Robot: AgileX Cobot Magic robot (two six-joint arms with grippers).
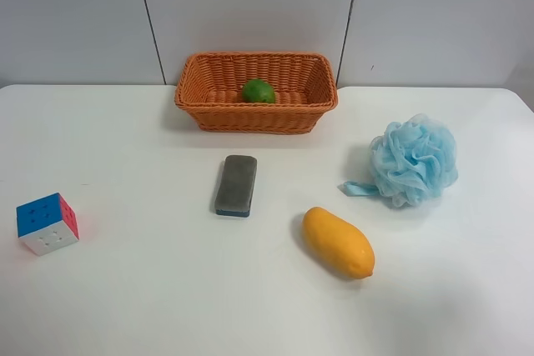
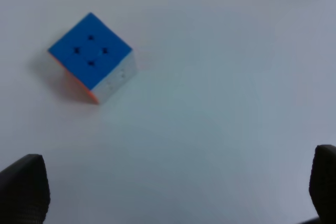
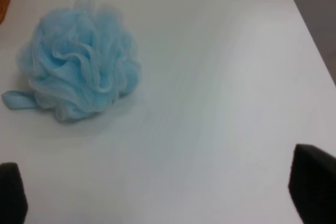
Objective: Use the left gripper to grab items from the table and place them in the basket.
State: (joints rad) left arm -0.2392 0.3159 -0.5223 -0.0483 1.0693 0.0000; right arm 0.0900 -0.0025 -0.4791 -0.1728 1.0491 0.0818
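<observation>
You see the white table point(image 1: 150, 306) from the high camera, and no arm enters that view; the wicker basket point(image 1: 256, 116) stands at the far edge near the wall, and the green lime point(image 1: 259, 91) lies already inside it, close to the back wall of the basket.

The other four items rest on the table, all apart from each other; the grey block with blue base point(image 1: 236, 184) lies just in front of the basket, with its long side pointing toward it; the yellow-orange mango point(image 1: 337, 242) lies nearer to the camera, at an angle, to the right of the block in this view; the light blue mesh pouf point(image 1: 414, 160) sits well to the right, with its loop lying flat on the table toward the block; the puzzle cube point(image 1: 47, 223) sits far at the left side, blue face up, red face to the right.

In the left wrist view, you find the left gripper point(image 2: 178, 192) spread wide, its two black fingertips point(image 2: 23, 190) at the two corners of the picture and nothing between them; the cube lies ahead of it on the table, not touched, and one corner of the grey block shows at the edge.

In the right wrist view, the right gripper point(image 3: 165, 190) is also spread wide and holds nothing; the pouf lies ahead of it, apart from the fingers.
</observation>
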